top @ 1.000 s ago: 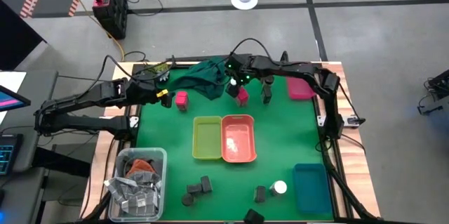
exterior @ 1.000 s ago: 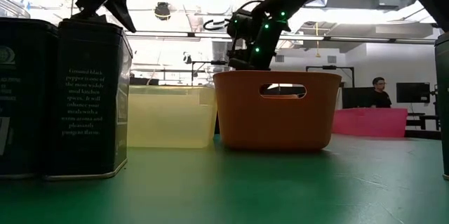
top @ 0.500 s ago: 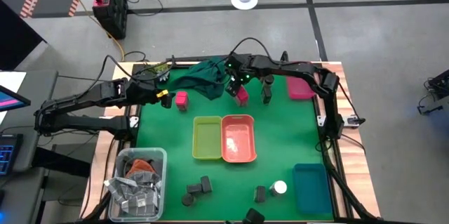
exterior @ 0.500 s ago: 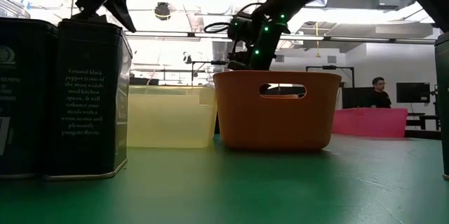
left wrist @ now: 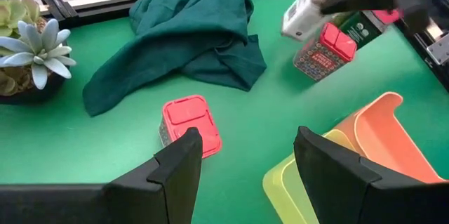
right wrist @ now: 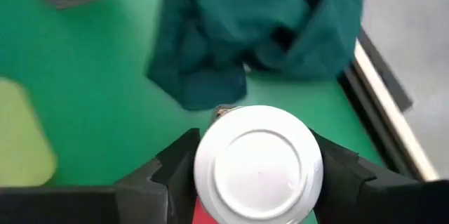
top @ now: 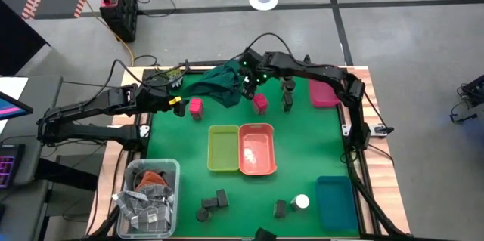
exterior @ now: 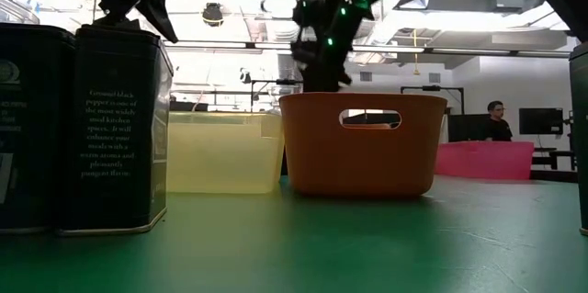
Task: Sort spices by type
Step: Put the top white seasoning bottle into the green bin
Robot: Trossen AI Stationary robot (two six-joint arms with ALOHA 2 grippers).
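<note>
Overhead, the right gripper [top: 249, 84] sits upper centre of the frame, beside the green cloth [top: 219, 82], its fingers clamped around a white-topped jar [right wrist: 257, 163] lifted off the table. A pink pack [top: 260, 103] stands just below it. The left gripper [top: 177, 102] hovers partly open and empty at upper left, beside another pink pack [top: 196, 108].
</note>
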